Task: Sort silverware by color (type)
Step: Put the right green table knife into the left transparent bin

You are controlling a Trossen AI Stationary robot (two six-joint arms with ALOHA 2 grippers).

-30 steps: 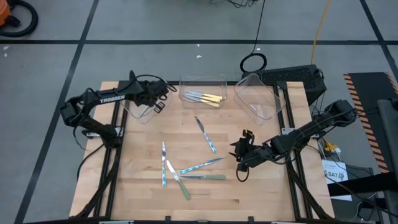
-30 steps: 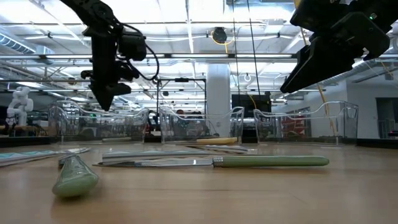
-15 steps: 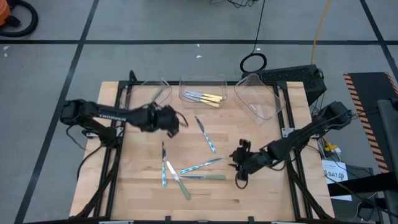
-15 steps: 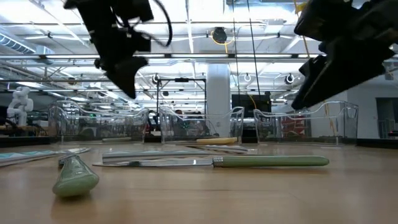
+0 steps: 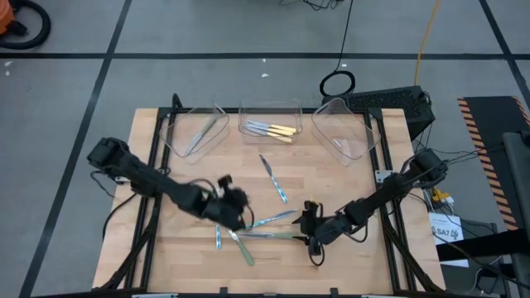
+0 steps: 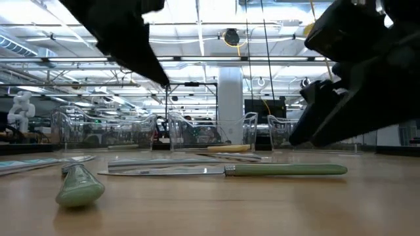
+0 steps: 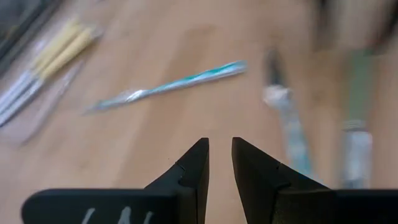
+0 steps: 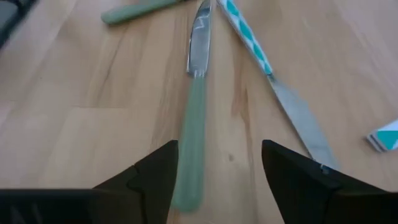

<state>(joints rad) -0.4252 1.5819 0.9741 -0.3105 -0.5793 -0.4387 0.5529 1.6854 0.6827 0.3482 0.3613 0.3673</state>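
- Both arms have swung in from a second ago: your left claw (image 5: 234, 199) has left the back trays and now hangs over the loose cutlery mid-table, while your right claw (image 5: 309, 223) has slid closer to the same cluster and dropped lower.
- Your left claw's fingers (image 7: 198, 163) are nearly pressed together, a thin gap between them, pinching nothing.
- Your right claw is spread wide and empty, straddling the end of the slim green-handled knife with the silver blade (image 8: 191, 118), which lies flat on the wooden table (image 5: 348, 265).
- Just beside it lies a light blue patterned-handled knife (image 8: 249, 37); a second green-handled piece (image 5: 245, 249) sits nearby, and the yellow-handled ones (image 5: 275, 130) are already in the middle clear tray (image 5: 269, 106).
- Expect the knife to be light, stiff and slick, and lying so flat it may skid or pivot. You would do best to pinch across the thicker green handle, not the blade.
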